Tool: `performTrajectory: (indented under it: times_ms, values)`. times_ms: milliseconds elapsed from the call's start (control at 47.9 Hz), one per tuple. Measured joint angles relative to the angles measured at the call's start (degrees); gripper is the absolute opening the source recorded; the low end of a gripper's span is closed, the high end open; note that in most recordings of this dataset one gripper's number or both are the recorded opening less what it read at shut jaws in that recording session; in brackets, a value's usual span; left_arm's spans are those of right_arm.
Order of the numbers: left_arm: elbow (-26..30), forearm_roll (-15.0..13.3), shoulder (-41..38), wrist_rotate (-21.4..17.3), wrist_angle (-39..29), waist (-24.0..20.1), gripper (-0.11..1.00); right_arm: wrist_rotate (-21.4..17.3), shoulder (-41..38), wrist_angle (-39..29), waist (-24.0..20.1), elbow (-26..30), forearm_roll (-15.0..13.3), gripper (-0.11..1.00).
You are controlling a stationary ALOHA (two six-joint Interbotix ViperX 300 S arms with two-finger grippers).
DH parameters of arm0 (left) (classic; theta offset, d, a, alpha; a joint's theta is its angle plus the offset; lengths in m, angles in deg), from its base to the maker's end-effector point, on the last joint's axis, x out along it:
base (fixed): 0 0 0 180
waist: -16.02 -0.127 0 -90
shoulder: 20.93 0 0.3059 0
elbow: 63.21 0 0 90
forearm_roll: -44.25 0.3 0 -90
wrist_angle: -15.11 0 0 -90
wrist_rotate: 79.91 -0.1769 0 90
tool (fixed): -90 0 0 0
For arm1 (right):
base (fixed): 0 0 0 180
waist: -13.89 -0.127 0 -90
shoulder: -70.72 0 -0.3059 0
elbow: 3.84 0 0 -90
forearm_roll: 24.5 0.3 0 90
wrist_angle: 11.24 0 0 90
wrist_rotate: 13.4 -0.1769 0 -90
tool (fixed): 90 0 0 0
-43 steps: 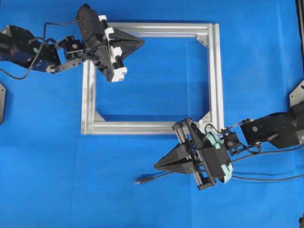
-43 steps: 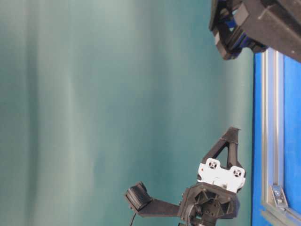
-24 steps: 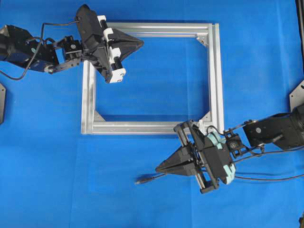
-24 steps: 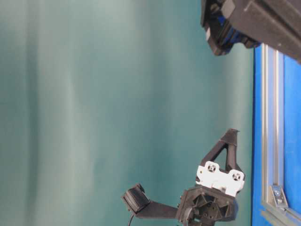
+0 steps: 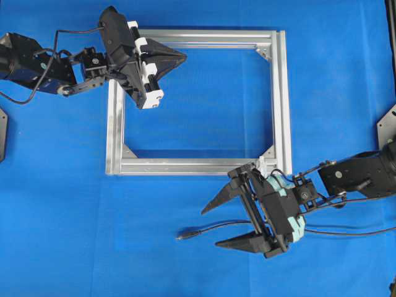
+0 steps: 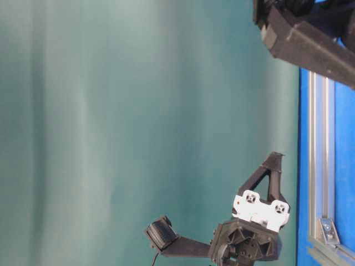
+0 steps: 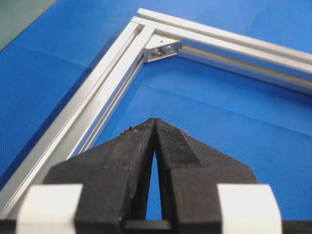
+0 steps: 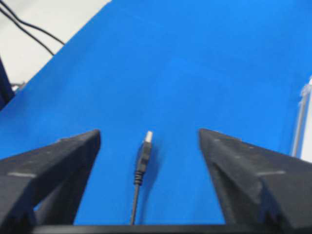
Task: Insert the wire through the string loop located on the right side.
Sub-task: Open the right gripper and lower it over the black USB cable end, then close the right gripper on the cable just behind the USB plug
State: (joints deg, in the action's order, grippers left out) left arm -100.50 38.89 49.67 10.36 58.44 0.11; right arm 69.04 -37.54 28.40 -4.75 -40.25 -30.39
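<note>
Right hand (image 5: 216,226) at lower centre, fingers spread wide, pointing left, straddling the wire (image 5: 204,231) lying on the blue worktop (image 5: 62,216). Left hand (image 5: 184,57) at upper left, pinched tight and empty, poised over the aluminium frame (image 5: 281,99). String loop not discernible.

Black wire (image 5: 210,229) w/ silver tip, blue mat (image 5: 204,111), silver frame (image 5: 281,99).
</note>
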Motion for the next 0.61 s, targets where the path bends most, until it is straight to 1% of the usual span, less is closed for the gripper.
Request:
performTrajectory:
  times_ms: [84,251,376,543,605]
  values:
    - [0.0,0.0,0.0,0.0,0.0,0.0,0.0,0.0,-0.1,-0.4,-0.3,0.0,0.6,0.77]
    - [0.0,0.0,0.0,0.0,0.0,0.0,0.0,-0.1,-1.6,-0.7,-0.8,0.9,3.0,0.78]
    - [0.0,0.0,0.0,0.0,0.0,0.0,0.0,-0.2,-4.7,-0.8,-1.8,1.9,5.8,0.78]
    - [0.1,-0.1,0.0,0.0,0.0,0.0,0.0,-0.2,-9.6,-0.8,-3.4,3.5,10.3,0.78]
    - [0.0,0.0,0.0,-0.1,-0.3,-0.1,0.0,-0.2,-11.2,-0.8,-3.7,4.0,11.4,0.78]
